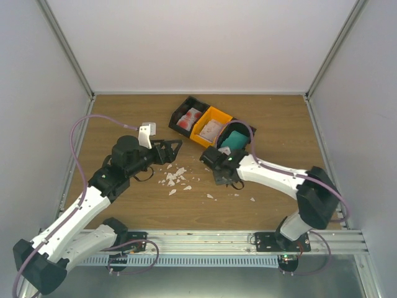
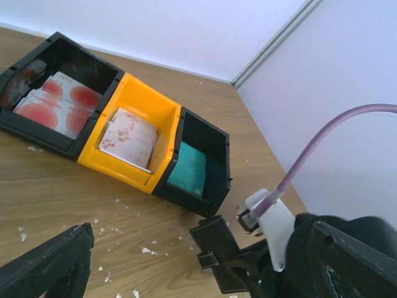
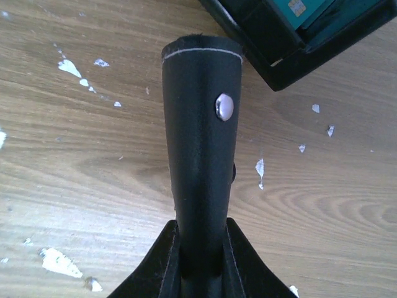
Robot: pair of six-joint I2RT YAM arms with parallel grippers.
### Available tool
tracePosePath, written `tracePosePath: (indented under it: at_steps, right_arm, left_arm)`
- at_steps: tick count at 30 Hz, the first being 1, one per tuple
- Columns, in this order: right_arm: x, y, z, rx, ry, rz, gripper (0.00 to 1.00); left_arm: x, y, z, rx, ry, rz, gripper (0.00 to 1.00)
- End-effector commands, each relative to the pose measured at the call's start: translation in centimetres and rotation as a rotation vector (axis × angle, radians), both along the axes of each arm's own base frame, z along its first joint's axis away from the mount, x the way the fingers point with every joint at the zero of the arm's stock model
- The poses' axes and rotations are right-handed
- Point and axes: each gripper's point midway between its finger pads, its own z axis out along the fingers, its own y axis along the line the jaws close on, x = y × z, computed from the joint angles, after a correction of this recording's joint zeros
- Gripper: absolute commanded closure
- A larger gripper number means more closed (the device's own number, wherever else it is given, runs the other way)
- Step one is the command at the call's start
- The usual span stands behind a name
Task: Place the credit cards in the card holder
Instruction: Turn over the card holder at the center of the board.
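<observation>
I see the R tool (image 3: 200, 248) clamped tight on the black card holder (image 3: 198, 124), over the surface (image 3: 80, 161) near the end bin (image 3: 279, 59). L tool (image 1: 175, 151) is spread wide w/ nothing in it. Credit cards (image 2: 129, 138) lie in the bins (red/white, pale, teal).
</observation>
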Motion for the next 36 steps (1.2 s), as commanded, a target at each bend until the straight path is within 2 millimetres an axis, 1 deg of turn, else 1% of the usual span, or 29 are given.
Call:
tracePosePath:
  at_steps: [1, 4, 7, 9, 13, 16, 19, 22, 24, 27, 29, 30, 32, 33, 36]
  right_arm:
    - [1.1, 0.6, -0.3, -0.105, -0.061, -0.052, 1.00]
    - [1.3, 2.1, -1.3, -0.147, -0.056, -0.042, 1.00]
    - [1.3, 4.1, -2.8, -0.163, -0.039, -0.019, 0.99]
    - [1.2, 5.3, -4.0, -0.170, -0.021, -0.003, 0.99]
    - [0.7, 7.6, -6.4, -0.159, 0.018, 0.041, 0.92]
    - [0.3, 9.8, -7.2, -0.088, 0.043, 0.092, 0.85]
    - [-0.2, 12.3, -7.7, 0.031, 0.078, 0.141, 0.76]
    - [-0.6, 14.6, -7.4, 0.146, 0.096, 0.188, 0.65]
    - [-0.5, 15.6, -7.0, 0.190, 0.091, 0.211, 0.60]
    - [-0.3, 16.3, -6.8, 0.226, 0.091, 0.230, 0.54]
    - [0.0, 16.7, -6.0, 0.261, 0.077, 0.243, 0.53]
    - [0.1, 17.0, -5.4, 0.287, 0.063, 0.253, 0.53]
    - [0.5, 17.3, -3.5, 0.351, 0.023, 0.269, 0.53]
    - [0.9, 17.2, -2.3, 0.386, -0.008, 0.266, 0.54]
    - [1.7, 15.3, 0.4, 0.466, -0.089, 0.225, 0.56]
  left_arm:
    - [0.0, 0.6, -0.8, 0.023, 0.017, 0.008, 0.05]
    - [0.0, 0.8, -1.0, 0.031, 0.023, 0.012, 0.04]
    - [0.1, 1.2, -1.1, 0.035, 0.026, 0.026, 0.04]
    - [0.2, 1.6, -0.8, 0.036, 0.020, 0.044, 0.04]
    - [0.3, 2.5, 0.1, 0.030, -0.008, 0.071, 0.03]
    - [0.4, 2.5, 0.3, 0.029, -0.013, 0.070, 0.03]
    - [0.6, 2.8, 0.2, 0.035, -0.002, 0.078, 0.03]
    - [0.7, 3.0, -0.1, 0.041, 0.008, 0.087, 0.02]
    - [0.9, 3.0, -0.5, 0.046, 0.020, 0.086, 0.02]
    - [1.1, 3.1, -1.1, 0.055, 0.041, 0.088, 0.01]
    - [1.2, 3.2, -1.6, 0.062, 0.057, 0.091, 0.01]
    - [1.4, 3.3, -1.9, 0.064, 0.067, 0.097, 0.01]
    - [1.5, 3.3, -2.4, 0.062, 0.088, 0.093, 0.01]
    - [1.6, 3.1, -2.7, 0.061, 0.097, 0.084, 0.01]
    - [1.6, 2.2, -4.2, 0.050, 0.135, 0.023, 0.01]
